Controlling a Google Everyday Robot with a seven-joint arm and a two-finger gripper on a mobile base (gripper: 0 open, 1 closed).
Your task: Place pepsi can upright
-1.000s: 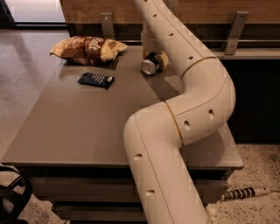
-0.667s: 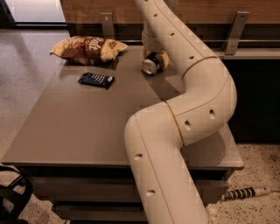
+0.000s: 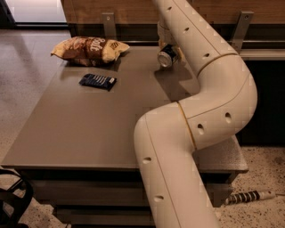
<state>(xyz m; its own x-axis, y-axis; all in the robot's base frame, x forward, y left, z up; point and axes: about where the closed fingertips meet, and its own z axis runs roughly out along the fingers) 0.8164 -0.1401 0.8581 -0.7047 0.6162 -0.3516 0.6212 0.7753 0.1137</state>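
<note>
There is just the one camera, set high on the robot's side of the worktop [image 3: 89,129] and tilted down, facing forward across it to the wood-panelled wall [image 3: 111,6] at the far edge. The arm [image 3: 187,133] rises from the bottom edge, very near the lens, and fills much of the right half. The end effector [image 3: 165,44] sits far off over the back of the worktop, mostly hidden behind the arm. Floor [image 3: 26,67] shows on the left.

I take this for an office break area or canteen: a plain grey table [image 3: 89,129] on a speckled polished floor [image 3: 26,71]. A wood-panelled wall [image 3: 133,6] with metal brackets [image 3: 108,23] runs just behind my gripper [image 3: 165,44], with a chip bag [image 3: 89,48] and snack packet [image 3: 97,81] to its left.
</note>
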